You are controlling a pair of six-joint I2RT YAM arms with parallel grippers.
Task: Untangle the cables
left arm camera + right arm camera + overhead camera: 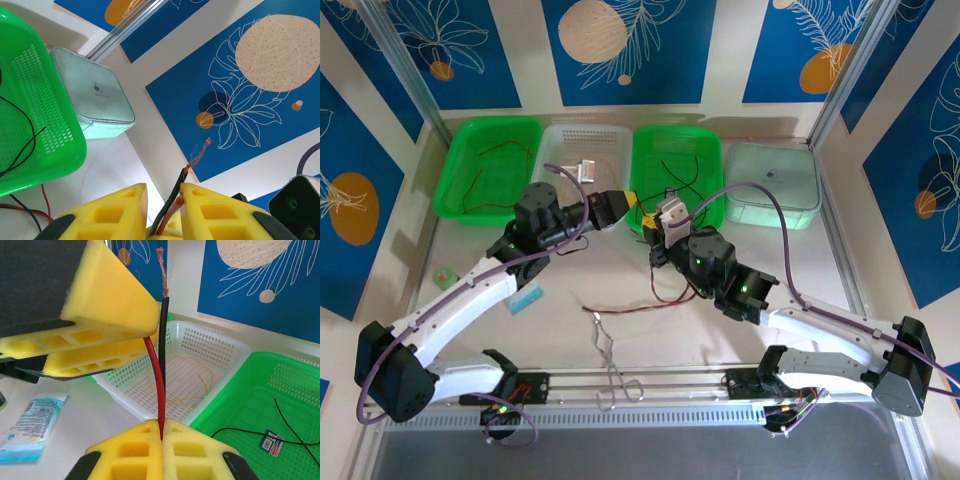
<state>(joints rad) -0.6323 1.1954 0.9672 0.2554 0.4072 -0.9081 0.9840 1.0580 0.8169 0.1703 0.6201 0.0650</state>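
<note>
right fingers [161, 432] clamp red cable [156, 375] | left fingers [162, 210] narrow around cables | overhead: forceps [610, 365]

thin red and black cables [161, 385] upright, side by side, black one's stripped copper tip frayed

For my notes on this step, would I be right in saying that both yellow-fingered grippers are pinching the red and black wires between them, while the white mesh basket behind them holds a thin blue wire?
Not quite: the thin wire in the white mesh basket is yellow-orange, not blue, as the right wrist view shows. Also, only the right gripper pinches the red and black wires; the left gripper is partly open around them.
</note>
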